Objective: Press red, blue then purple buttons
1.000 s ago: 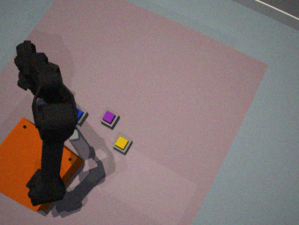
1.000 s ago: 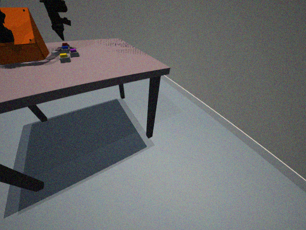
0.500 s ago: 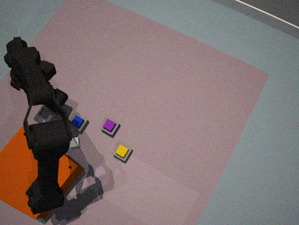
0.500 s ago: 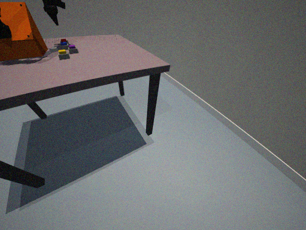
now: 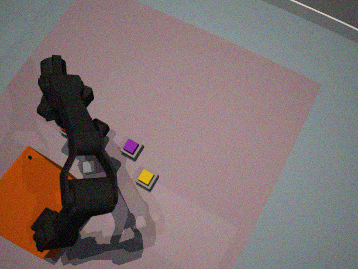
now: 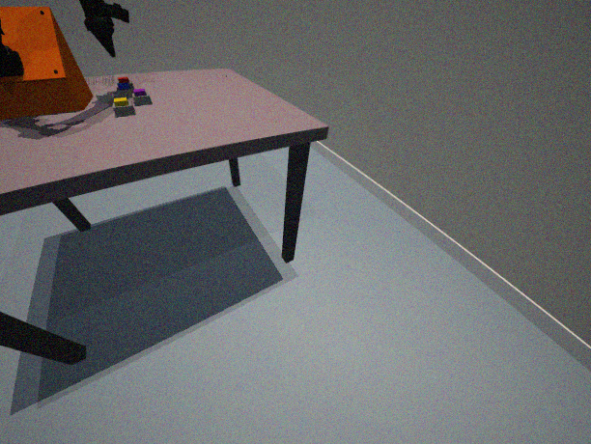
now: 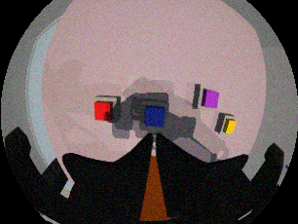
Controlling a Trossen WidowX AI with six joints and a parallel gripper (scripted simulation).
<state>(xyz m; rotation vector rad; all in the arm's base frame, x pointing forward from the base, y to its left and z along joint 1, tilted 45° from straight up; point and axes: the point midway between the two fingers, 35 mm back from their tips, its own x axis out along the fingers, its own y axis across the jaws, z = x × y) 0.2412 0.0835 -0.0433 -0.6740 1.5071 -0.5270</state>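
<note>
The tool (image 6: 107, 43) is pinched together and holds nothing. It hangs high over the table (image 6: 203, 116). In the wrist view the blue button (image 7: 154, 116) sits straight ahead of the tips, with the red button (image 7: 102, 111) beside it on the left. The tool must go down.

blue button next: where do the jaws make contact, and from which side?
No grip needed: it's a push. Contact the flat top face of the blue button, coming straight down from above. The cap is a small square sitting in a grey base, facing up. The gripper is shut, high above the table, so the closed jaws make one blunt tip. Stay centred: the red button and purple button flank it.
</note>
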